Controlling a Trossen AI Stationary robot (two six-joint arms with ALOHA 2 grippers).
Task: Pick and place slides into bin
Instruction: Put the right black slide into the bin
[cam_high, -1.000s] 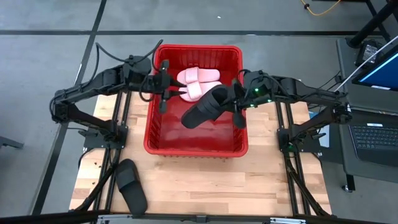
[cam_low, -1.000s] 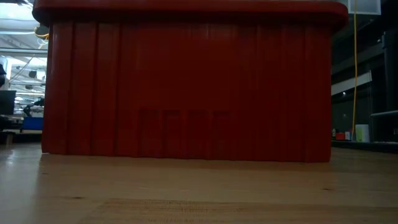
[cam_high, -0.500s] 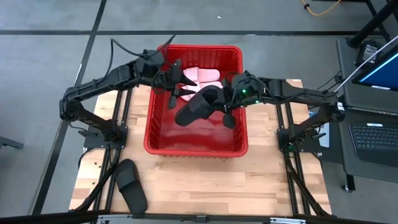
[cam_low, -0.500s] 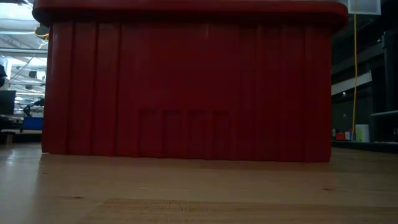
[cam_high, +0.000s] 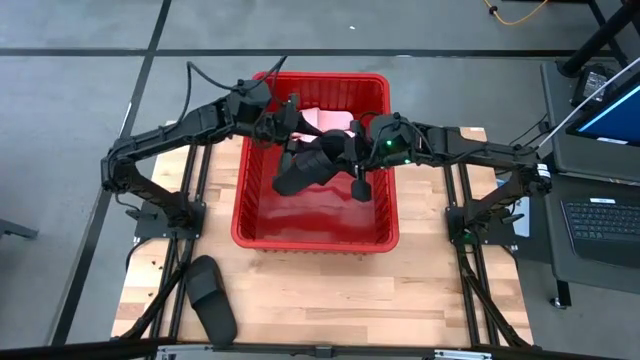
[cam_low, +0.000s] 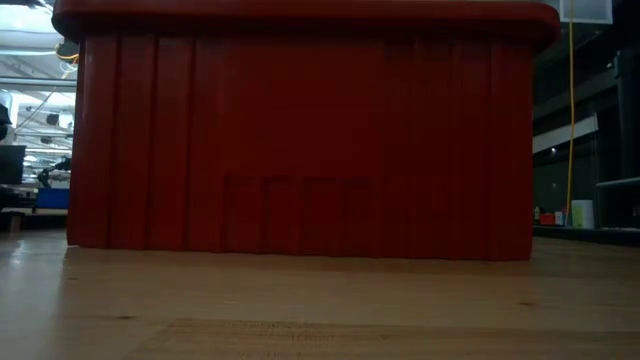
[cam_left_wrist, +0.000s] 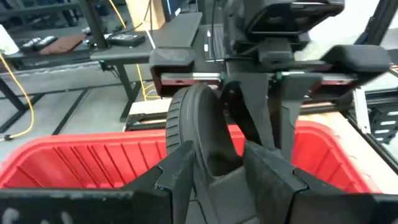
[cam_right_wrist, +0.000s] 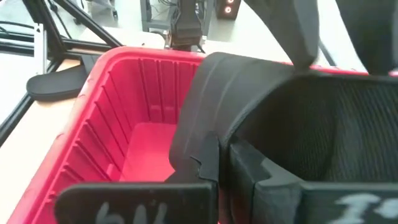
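The red bin (cam_high: 315, 240) stands mid-table; its near wall fills the low view (cam_low: 300, 130). Two pale pink slides (cam_high: 330, 120) lie inside at its far end. My right gripper (cam_high: 355, 160) is shut on a black slide (cam_high: 305, 170) above the bin's inside. My left gripper (cam_high: 290, 130) is open over the bin's far left part. In the left wrist view its fingers (cam_left_wrist: 180, 171) stand on either side of that slide's end (cam_left_wrist: 199, 124); I cannot tell if they touch it. A second black slide (cam_high: 210, 297) lies flat on the table at the near left. My right gripper pinches the black slide's wide strap at its edge (cam_right_wrist: 208, 134), one finger outside the strap and one on its lined inner side (cam_right_wrist: 311, 124). The fingers come from the table's right, slanting down. The slide is lifted clear above the bin's floor, tilted, its long end toward the left.
Bare wooden table (cam_high: 330, 295) lies between the bin and the near edge. The arms' frames stand at both sides of the table. A laptop (cam_high: 600, 215) sits on a stand to the right, off the table.
My right gripper has carried the black slide toward the table's left, over the bin's inside, still lifted and tilted. My left gripper has gone toward the right, up to the slide's end.
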